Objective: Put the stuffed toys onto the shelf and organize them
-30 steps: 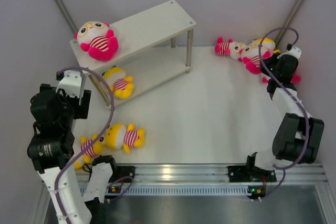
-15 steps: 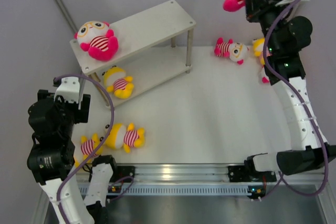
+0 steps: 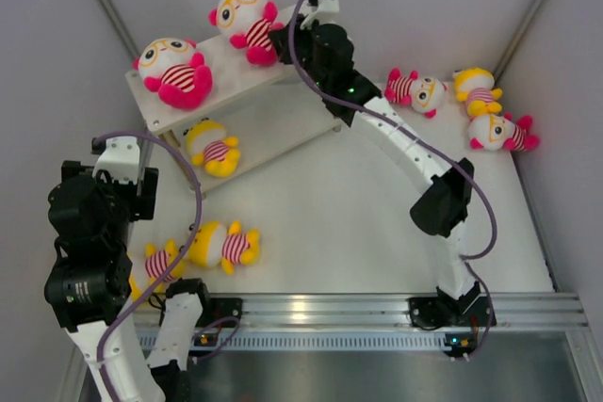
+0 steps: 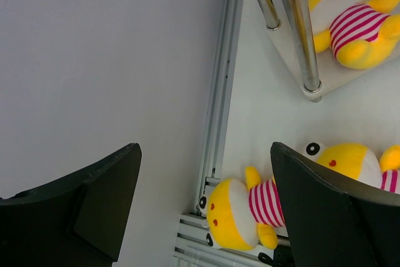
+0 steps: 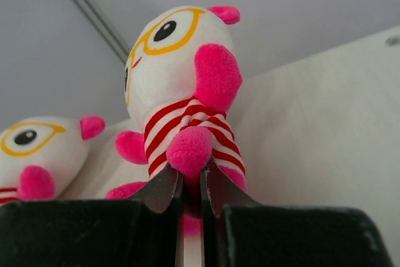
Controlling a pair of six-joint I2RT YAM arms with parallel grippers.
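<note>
Pink doll (image 3: 247,18) at the shelf's (image 3: 240,72) top board, far-left of the desk (image 3: 377,223).
Right gripper (image 5: 190,176) pinches its foot; the plush looks light, soft and squashy, so a limb should hold. Left gripper (image 4: 205,151) hangs spread wide, empty.

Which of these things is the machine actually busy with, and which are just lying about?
Part of the job: shelf; eight stuffed toys, including the pink toy held in the right pincer.
Just there, as fittings: purple cables; metal rail.
</note>
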